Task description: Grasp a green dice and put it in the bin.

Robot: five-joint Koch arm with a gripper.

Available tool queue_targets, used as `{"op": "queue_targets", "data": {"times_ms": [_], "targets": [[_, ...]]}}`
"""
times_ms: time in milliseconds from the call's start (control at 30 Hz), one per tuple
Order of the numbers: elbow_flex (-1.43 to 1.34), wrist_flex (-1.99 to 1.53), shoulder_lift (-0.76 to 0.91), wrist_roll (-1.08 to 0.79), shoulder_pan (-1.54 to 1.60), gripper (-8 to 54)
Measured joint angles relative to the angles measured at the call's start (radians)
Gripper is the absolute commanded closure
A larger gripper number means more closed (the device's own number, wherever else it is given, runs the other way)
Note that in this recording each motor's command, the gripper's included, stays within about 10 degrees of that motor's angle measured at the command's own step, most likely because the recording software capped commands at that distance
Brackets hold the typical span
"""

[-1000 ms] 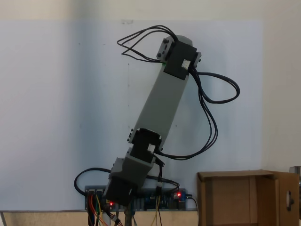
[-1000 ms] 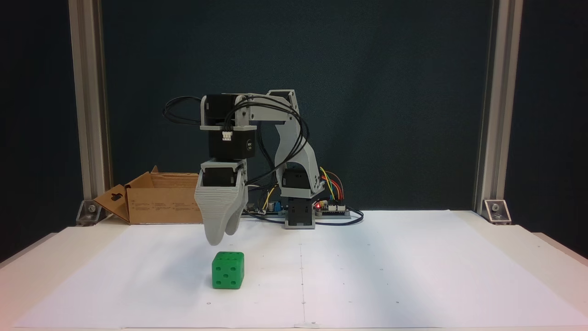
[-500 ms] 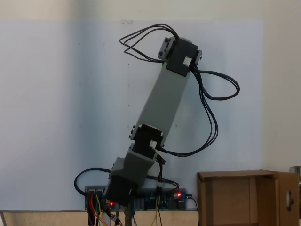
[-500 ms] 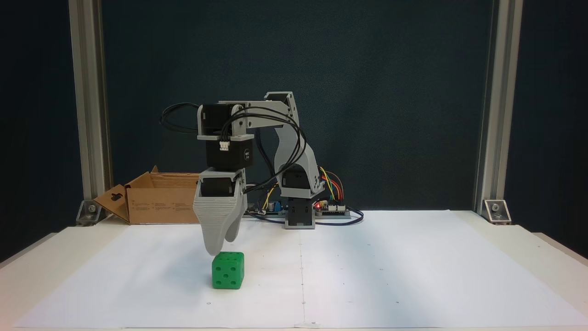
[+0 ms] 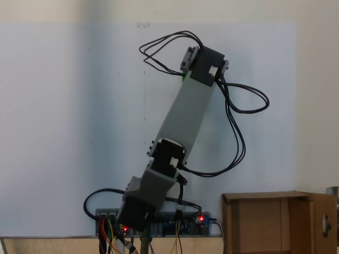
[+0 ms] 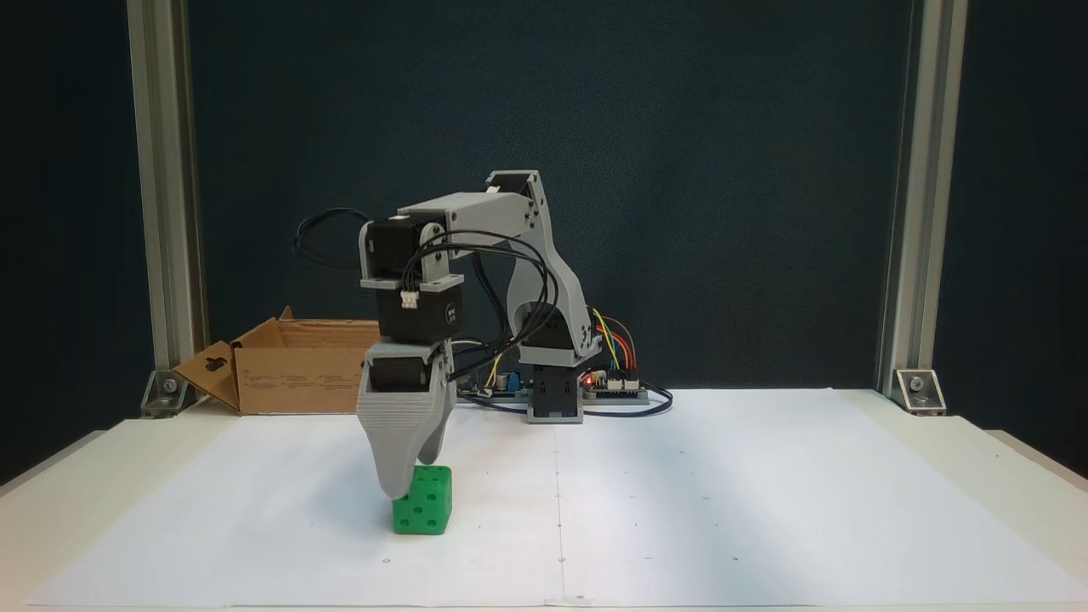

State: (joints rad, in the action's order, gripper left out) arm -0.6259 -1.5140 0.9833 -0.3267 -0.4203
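Standing on the table (image 6: 765, 510), at its back left corner in a fixed view, the bin (image 6: 289, 374) is seen. The pincer (image 6: 396, 486) is lowered over the green dice (image 6: 427, 503), overlapping its left face; it is partly open.

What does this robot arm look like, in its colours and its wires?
The arm has pale grey plastic links joined by boxy black motors. Looping black cables run along it, with small white plugs. Its gripper is ridged grey plastic tapering to rounded tips. Beside the base, a circuit board carries coloured wires and a red light.
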Motion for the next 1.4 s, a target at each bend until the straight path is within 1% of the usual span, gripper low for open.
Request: {"op": "queue_targets", "data": {"times_ms": [567, 733, 800, 1267, 1333, 1400], "targets": [[-0.049, 0.1, 0.0, 0.0, 0.025, 2.5], [-0.057, 0.114, -0.002, 0.0, 0.032, 2.6], [-0.061, 0.117, -0.002, 0.0, 0.034, 4.1], [-0.109, 0.124, -0.008, 0.0, 0.031, 4.3], [-0.112, 0.143, -0.009, 0.0, 0.029, 6.3], [-0.112, 0.164, -0.009, 0.0, 0.025, 6.7]]}}
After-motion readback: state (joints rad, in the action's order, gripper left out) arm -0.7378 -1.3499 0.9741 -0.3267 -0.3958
